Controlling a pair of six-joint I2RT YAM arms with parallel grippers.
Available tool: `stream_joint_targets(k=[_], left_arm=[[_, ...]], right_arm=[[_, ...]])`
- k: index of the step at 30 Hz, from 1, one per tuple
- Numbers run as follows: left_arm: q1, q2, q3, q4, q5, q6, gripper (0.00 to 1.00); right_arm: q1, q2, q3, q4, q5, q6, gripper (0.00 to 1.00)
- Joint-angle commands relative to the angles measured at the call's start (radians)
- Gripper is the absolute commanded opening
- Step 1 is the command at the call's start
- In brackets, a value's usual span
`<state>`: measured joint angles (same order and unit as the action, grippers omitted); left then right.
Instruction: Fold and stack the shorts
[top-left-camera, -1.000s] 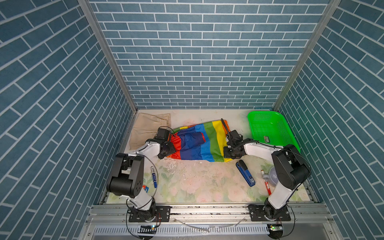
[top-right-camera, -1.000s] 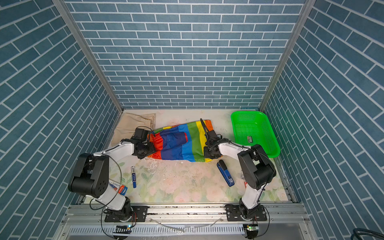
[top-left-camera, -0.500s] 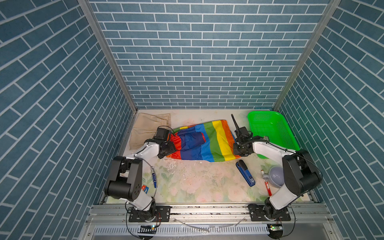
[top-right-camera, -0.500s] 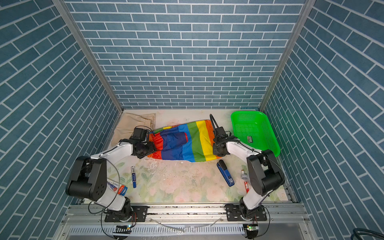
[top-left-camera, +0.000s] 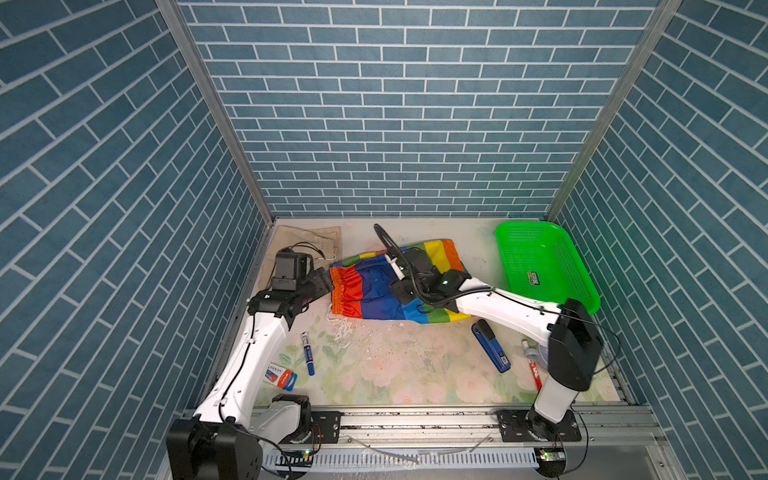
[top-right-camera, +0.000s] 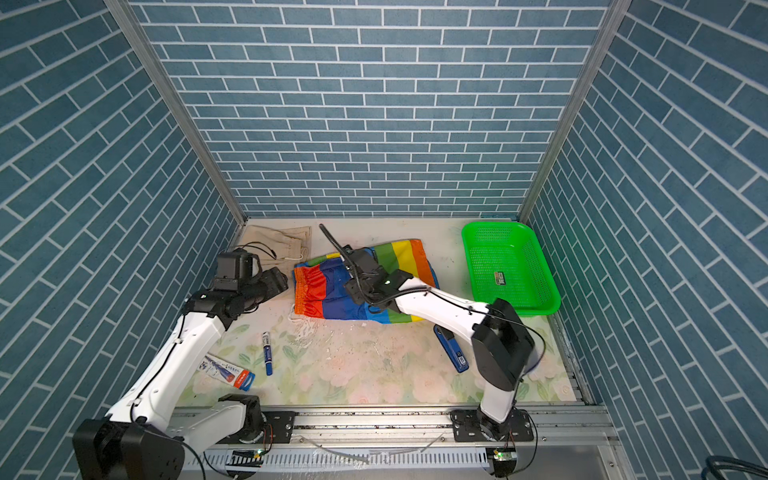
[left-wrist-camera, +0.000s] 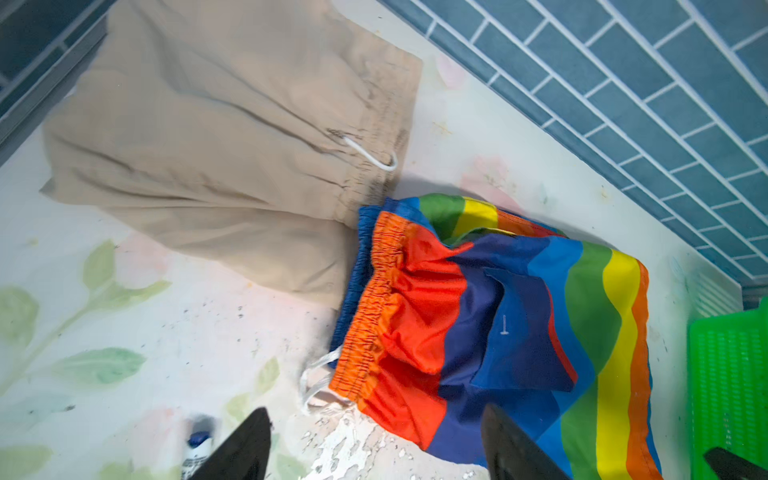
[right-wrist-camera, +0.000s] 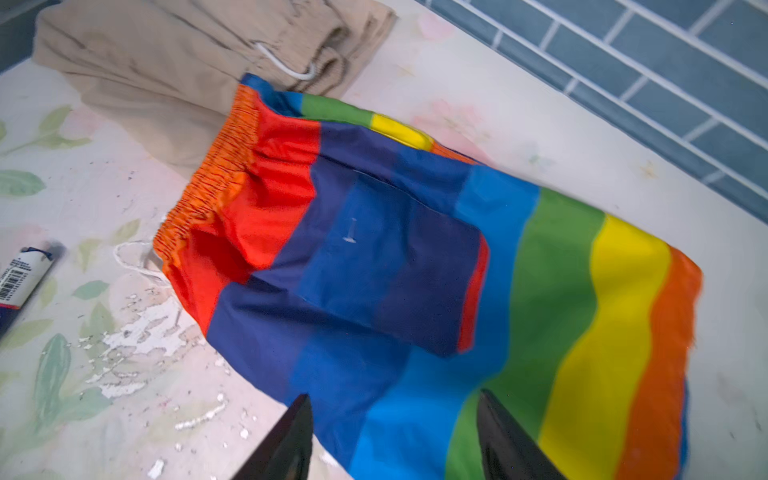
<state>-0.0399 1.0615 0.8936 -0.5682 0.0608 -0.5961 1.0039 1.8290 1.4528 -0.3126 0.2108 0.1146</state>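
Nearest the rail, clutter lies on the flowered table (top-left-camera: 395, 374): a red-and-blue packet (top-left-camera: 280, 376), a blue marker (top-left-camera: 307, 353), a blue stapler (top-left-camera: 490, 348) and a red pen (top-left-camera: 532, 365). The stapler sits just beside the near hem of the rainbow-striped shorts (top-left-camera: 374, 291), so a low sweep by the right arm could knock it into the cloth.

Further in, the left gripper (left-wrist-camera: 374, 411) hovers by the orange waistband with its fingers apart and nothing between them. The right gripper (right-wrist-camera: 395, 395) hangs over the blue and green stripes, its fingers also spread and empty. The striped pair lies in the middle of the table, waistband to the left. Green and yellow cloth from an under layer peeks out along its far edge. That mismatch is the main risk. The fabric looks slick, so a pinch may catch only the top layer, and the next fold would then skew or slide open. The white drawstring (left-wrist-camera: 316, 378) trails off the near waistband corner and could snag a finger.

Beyond, the beige shorts (top-left-camera: 316, 239) sit in the far left corner. They meet the striped waistband, though whether they overlap I cannot tell, and tugging one pair may drag the other. The green mesh basket (top-left-camera: 582, 282) stands far right, well apart.
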Motion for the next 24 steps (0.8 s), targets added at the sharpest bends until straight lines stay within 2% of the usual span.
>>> stream_joint_targets(k=[1,6,12,21,24], left_arm=[[0.101,-0.063,-0.08,-0.039,0.071,-0.032,0.82],[0.182,-0.158,-0.129,-0.061,0.05,-0.046,0.86],[0.243,-0.239,-0.187,-0.038,0.05,-0.072,0.9],[0.262,-0.197,-0.193,-0.013,0.101,-0.059,0.91],[0.264,-0.181,-0.217,0.003,0.12,-0.061,0.91]], right_arm=[[0.056,0.123,0.133,0.062,-0.083,-0.125,0.65],[0.092,0.321,0.316,0.065,-0.192,-0.175,0.67],[0.104,0.517,0.479,0.059,-0.291,-0.155,0.7],[0.098,0.724,0.696,-0.043,-0.292,-0.107,0.7],[0.094,0.74,0.7,-0.058,-0.321,-0.093,0.67]])
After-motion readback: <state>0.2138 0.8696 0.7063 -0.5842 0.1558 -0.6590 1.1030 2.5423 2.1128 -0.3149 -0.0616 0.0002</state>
